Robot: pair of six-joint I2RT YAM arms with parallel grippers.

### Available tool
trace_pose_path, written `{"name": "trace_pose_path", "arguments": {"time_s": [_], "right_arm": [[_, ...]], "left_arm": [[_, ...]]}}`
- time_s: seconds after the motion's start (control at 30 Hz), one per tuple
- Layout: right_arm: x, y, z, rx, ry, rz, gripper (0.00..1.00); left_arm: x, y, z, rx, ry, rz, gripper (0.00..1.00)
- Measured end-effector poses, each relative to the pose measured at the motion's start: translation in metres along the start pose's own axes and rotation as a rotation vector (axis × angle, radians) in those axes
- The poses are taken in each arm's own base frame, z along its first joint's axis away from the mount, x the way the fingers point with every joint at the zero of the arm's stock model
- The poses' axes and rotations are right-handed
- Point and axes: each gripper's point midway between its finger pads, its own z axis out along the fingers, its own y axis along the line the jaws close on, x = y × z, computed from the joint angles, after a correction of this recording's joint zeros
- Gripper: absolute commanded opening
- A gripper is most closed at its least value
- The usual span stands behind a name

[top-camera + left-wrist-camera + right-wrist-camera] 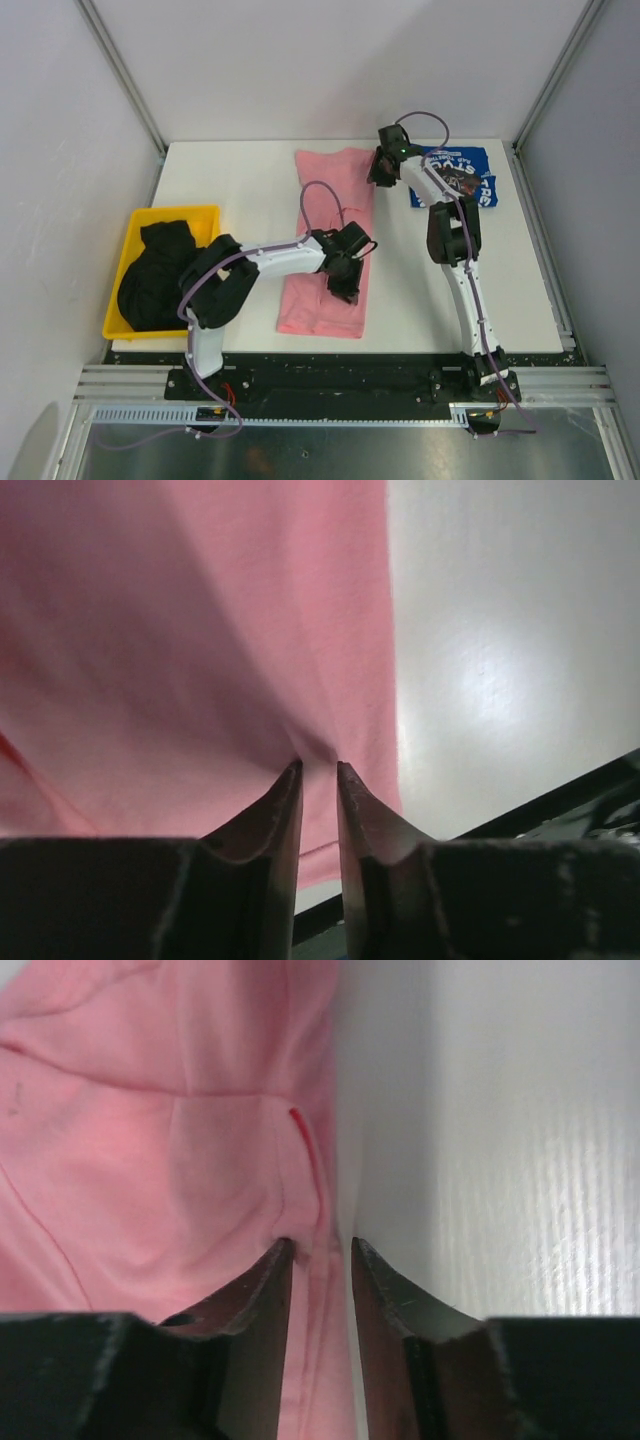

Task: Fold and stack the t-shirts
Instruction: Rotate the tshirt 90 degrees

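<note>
Left pincer is nipped down to a thin gap with a pucker of the pink tee caught between the tips, near the close end of the shirt's right edge. Right pincer looks the same, jaws almost together on that same right edge but up at the far end, with bare table just beside it.

The tee lies flat mid-table as a long strip. Its long axis runs from you toward the far side, leaning a touch left at the near end. I can't say for sure which end is the collar.

My read is the lengthwise fold is already laid down, with both pincers starting to let go of the edge. Next you'd want to open both pincers and draw them away, leaving the folded strip lying.

The blue tee sits folded at far right, and the black tees are waiting in the yellow bin
</note>
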Motion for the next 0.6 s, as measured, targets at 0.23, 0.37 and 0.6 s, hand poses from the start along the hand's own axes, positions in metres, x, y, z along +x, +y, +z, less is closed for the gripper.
{"name": "trace_pose_path", "arguments": {"time_s": [0.23, 0.37, 0.6], "right_arm": [[-0.019, -0.026, -0.005, 0.028, -0.009, -0.002, 0.52], [-0.012, -0.033, -0.037, 0.044, 0.031, 0.001, 0.51], [0.033, -0.007, -0.18, -0.086, 0.046, 0.011, 0.47]], "left_arm": [[-0.032, -0.035, -0.016, 0.094, -0.071, 0.009, 0.43], [-0.042, -0.044, -0.058, 0.156, -0.157, 0.013, 0.43], [-0.03, 0.006, -0.155, 0.221, -0.399, -0.081, 0.39]]}}
